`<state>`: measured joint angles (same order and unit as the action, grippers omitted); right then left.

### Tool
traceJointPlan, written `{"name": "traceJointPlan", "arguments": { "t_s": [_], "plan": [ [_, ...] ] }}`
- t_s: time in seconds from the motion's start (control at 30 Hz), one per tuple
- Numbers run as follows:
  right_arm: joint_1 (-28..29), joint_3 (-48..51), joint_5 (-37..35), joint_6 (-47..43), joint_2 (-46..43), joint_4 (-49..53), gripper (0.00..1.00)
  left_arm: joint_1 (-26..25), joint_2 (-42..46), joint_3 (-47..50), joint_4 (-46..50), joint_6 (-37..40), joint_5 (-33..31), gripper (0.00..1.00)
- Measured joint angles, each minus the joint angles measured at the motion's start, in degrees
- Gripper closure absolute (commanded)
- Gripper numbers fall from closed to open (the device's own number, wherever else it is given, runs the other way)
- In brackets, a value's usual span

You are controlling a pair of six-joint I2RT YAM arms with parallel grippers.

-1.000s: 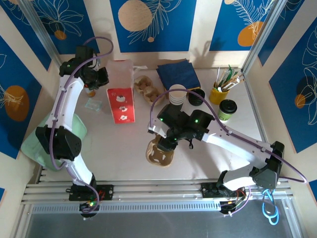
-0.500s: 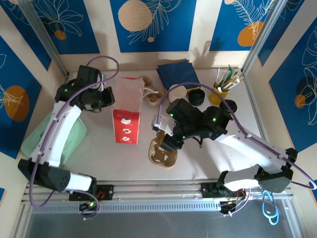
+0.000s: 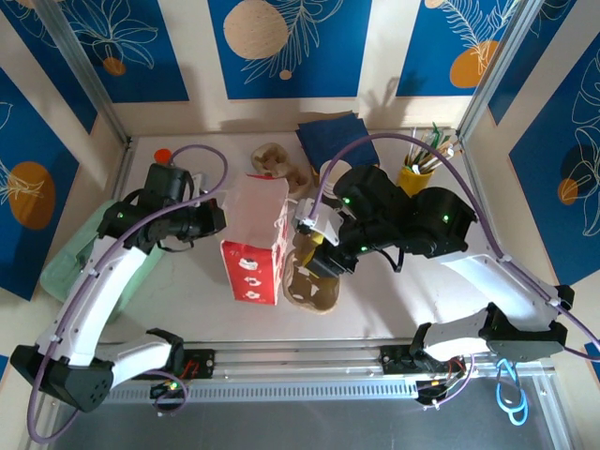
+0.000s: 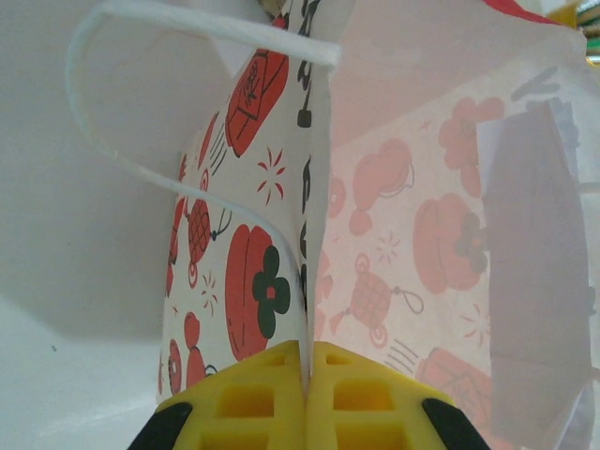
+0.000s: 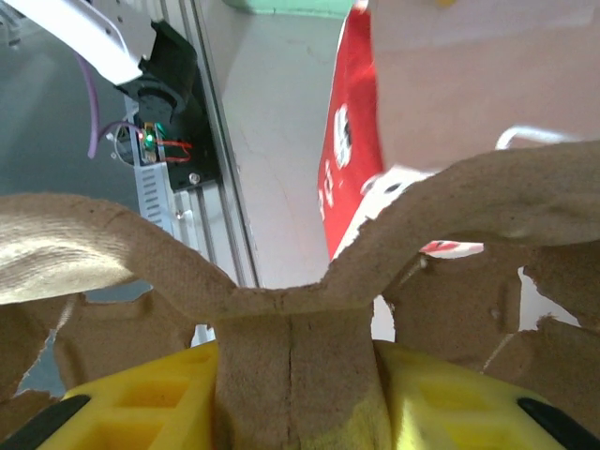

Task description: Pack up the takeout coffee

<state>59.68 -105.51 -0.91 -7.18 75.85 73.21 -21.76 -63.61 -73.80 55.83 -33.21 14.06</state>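
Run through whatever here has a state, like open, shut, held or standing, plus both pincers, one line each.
left pincer: shut on the bag's rim
paper bag: standing, mouth open, held by its rim
right pincer: closed on the carrier's middle ridge
cup carrier: held, empty, right beside the bag
orange-capped bottle: cap on

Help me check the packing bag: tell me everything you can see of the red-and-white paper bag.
The paper bag is thin white paper printed with red lantern motifs, with a red front printed with white flowers. It is upright, mouth open, between the two arms, and has a white looped handle. The left claw is shut on the edge of one wall. The cup carrier sits close on its right; contact is unclear.
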Motion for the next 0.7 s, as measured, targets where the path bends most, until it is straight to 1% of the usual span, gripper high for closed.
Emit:
{"name": "traceJointPlan", "arguments": {
  "t_s": [0.2,0.4,0.6,0.7],
  "plan": [
    [0.15,-8.63,0.09,-1.27,3.52,2.36,0.60,-2.67,1.92,2.60,-4.13,-0.37,3.39,1.00],
    [0.37,-15.19,-0.04,-2.71,7.10,4.20,0.60,-5.49,1.92,5.55,-8.35,-0.11,6.19,1.00],
    [0.22,-17.79,-0.37,-4.96,10.45,4.63,0.60,-6.97,1.95,6.38,-11.47,1.57,8.26,1.00],
    [-1.11,-17.77,0.28,-6.25,11.56,4.42,0.60,-7.06,1.97,7.80,-13.40,2.21,9.18,1.00]
  ]
}}
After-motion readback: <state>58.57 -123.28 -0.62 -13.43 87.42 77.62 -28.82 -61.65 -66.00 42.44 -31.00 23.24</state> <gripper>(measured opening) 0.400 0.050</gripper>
